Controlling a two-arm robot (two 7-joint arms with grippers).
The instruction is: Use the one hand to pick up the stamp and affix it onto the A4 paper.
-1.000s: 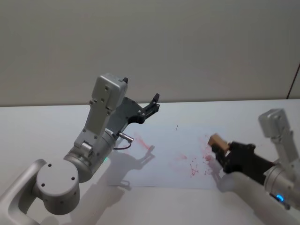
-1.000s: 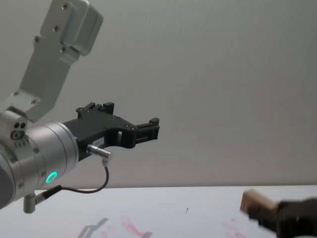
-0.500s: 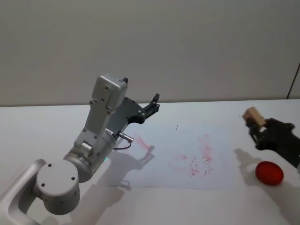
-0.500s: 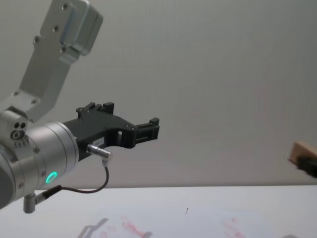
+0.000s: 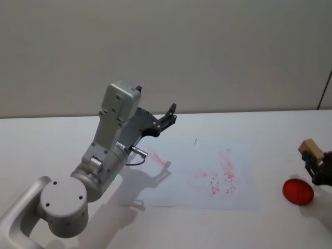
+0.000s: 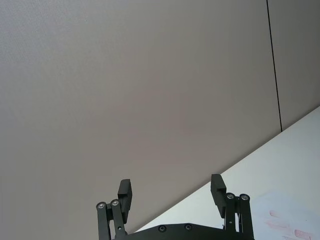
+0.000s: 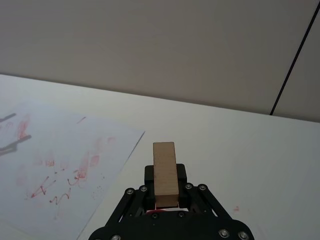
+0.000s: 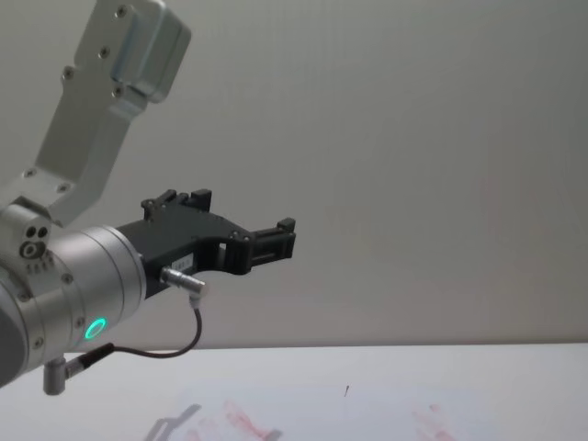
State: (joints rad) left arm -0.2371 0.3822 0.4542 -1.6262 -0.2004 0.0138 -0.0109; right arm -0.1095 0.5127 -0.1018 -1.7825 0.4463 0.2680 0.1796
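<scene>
Putting the stamp back: right end effector (image 7: 165, 200) grips the wooden stamp (image 7: 165, 172) above the red ink pad (image 5: 298, 191) (3 o'clock of the A4 paper (image 5: 197, 171)); next, set it down and let go. Left end effector (image 6: 170, 192) idles open.

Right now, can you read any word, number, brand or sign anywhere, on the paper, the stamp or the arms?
None can be read.
Paper: red ink smudges and a tiny dark mark, no legible letters.
Stamp in the right claw: bare wood, no text on the faces shown.
Left claw: a small white label, too blurred to read.
</scene>
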